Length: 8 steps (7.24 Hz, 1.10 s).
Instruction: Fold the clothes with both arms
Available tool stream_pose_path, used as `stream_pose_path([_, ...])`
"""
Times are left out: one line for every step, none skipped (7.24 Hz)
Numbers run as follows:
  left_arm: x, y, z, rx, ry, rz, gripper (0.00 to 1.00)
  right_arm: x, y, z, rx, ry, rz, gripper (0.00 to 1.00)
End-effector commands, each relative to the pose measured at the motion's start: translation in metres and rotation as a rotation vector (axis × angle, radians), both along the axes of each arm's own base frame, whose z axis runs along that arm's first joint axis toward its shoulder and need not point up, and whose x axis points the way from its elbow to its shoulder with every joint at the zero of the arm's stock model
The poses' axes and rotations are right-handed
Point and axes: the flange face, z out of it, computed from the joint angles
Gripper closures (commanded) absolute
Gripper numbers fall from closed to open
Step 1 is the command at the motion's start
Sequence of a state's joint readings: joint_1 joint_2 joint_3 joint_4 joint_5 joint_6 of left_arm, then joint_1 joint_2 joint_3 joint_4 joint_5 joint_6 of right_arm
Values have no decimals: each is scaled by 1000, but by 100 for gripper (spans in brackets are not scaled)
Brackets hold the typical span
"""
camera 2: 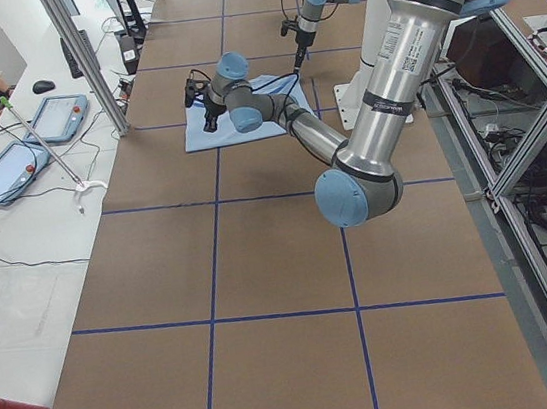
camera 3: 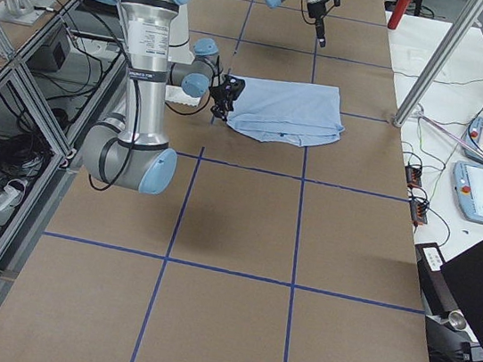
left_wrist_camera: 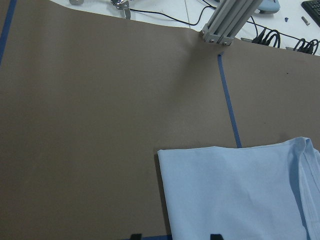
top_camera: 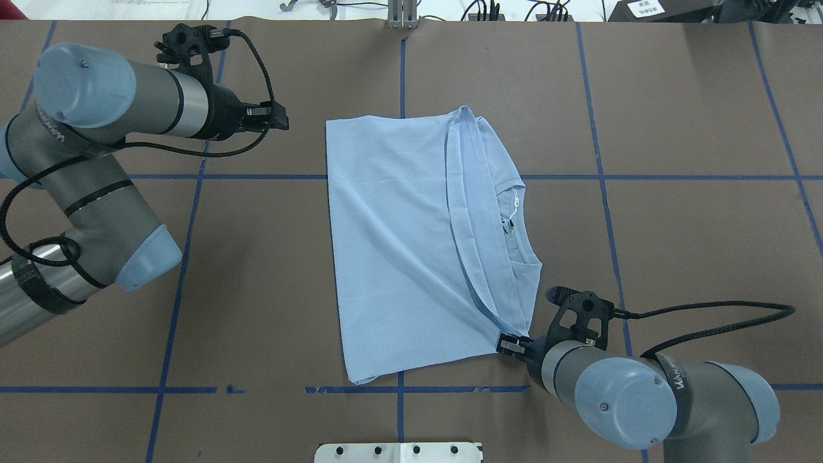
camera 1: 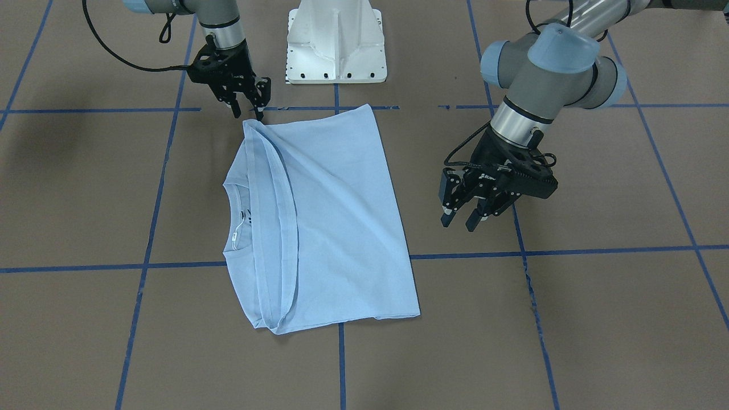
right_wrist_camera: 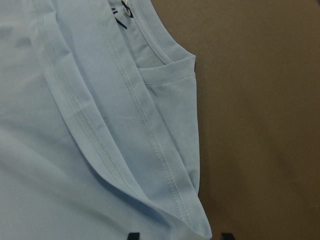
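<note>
The light blue T-shirt [camera 1: 336, 228] lies flat in the middle of the brown table [camera 1: 598, 319], already a neat rectangle: no sleeves stick out, and the stitched hem [camera 1: 282, 210] lies doubled over just short of the ribbed collar [camera 1: 236, 199], with the white neck tag [camera 1: 234, 239] showing. I'd say the main folds are done. What looks left is at most one more halving, or a tidy-up of the loose hem edge, which bows slightly instead of lying straight.

The right gripper [camera 1: 248, 114] sits low at the shirt's corner nearest the robot, jaws apart with the cloth corner between them, not clamped. The left gripper [camera 1: 459, 224] hangs off the opposite side, clear of the fabric, jaws also apart and holding nothing
</note>
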<state>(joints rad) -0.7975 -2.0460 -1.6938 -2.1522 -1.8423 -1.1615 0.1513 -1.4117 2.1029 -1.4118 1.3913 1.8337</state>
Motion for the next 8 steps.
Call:
stream_pose_path([-1,1,-2,2,2,-2,45,-14,-2,4,-141,-45,131,29])
stream_pose_path([-1,1,-3,2,4,-3,45,-17,-2,9,-161,-42,148,29])
stream_pose_path([-2,1,-4,2,7,-3,45,-18,-3,11,-163,-36,151,29])
stream_pose_path([-2,2,-5,5,9,-3,45,-21,-3,17,-166,-25,152,29])
stream_pose_path([-3,2,-4,4,8,-3,45,-22,-3,17,-166,-25,152,31])
stream_pose_path([-3,3,-5,5,9,-3,45,-25,-3,20,-167,-17,152,31])
stream_pose_path([-3,3,-5,5,9,-3,45,-27,-3,23,-176,-14,159,33])
stream_pose_path([-3,2,-4,4,8,-3,45,-28,-2,20,-184,-31,162,37])
